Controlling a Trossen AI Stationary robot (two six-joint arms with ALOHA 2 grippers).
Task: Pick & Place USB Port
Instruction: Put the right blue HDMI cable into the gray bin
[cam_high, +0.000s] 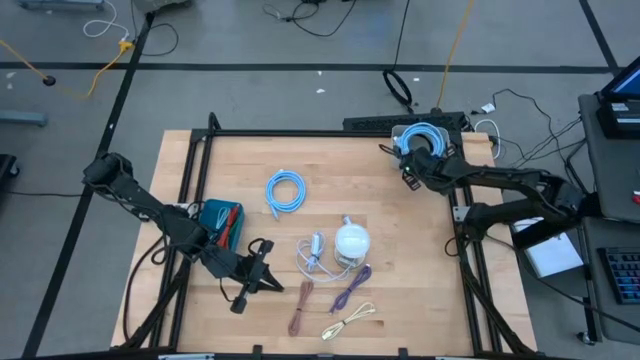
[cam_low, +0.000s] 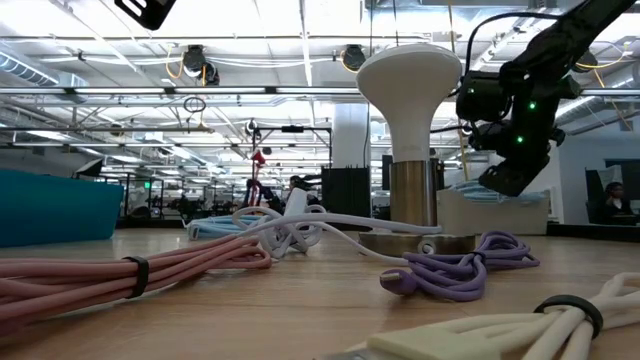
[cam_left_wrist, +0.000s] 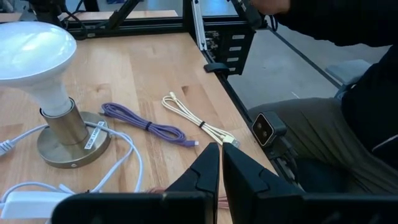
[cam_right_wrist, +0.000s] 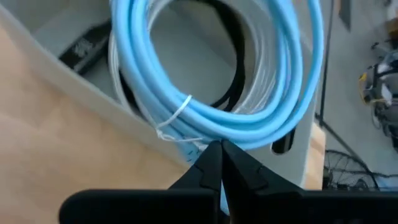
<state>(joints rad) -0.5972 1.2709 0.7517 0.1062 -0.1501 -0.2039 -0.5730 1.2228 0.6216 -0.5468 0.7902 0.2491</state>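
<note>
Right pincer (cam_right_wrist: 221, 149) — fingers together, empty, above coiled blue cable (cam_right_wrist: 249, 118) in grey bin (cam_right_wrist: 74, 87). Left pincer (cam_left_wrist: 221, 163) — together, empty, over worktop (cam_left_wrist: 155, 68) near purple cable (cam_left_wrist: 146, 124).

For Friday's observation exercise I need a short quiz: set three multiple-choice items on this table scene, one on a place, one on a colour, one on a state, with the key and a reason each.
1. Where does the right gripper hang?
A. Over the lamp
B. At the table's far right corner, by the bin
C. Beside the teal box

2. What colour is the cable bundle lying just nearer than the lamp?
A. Purple
B. Green
C. Black

3. How do the jaws of the left gripper stand?
A. Spread wide
B. Closed on the lamp
C. Shut, holding nothing

Key: B, since the high view shows it beside the bin holding a coiled blue cable. A, as the high and left wrist views show purple. C, because the left wrist view shows the fingers together above the table.
</note>
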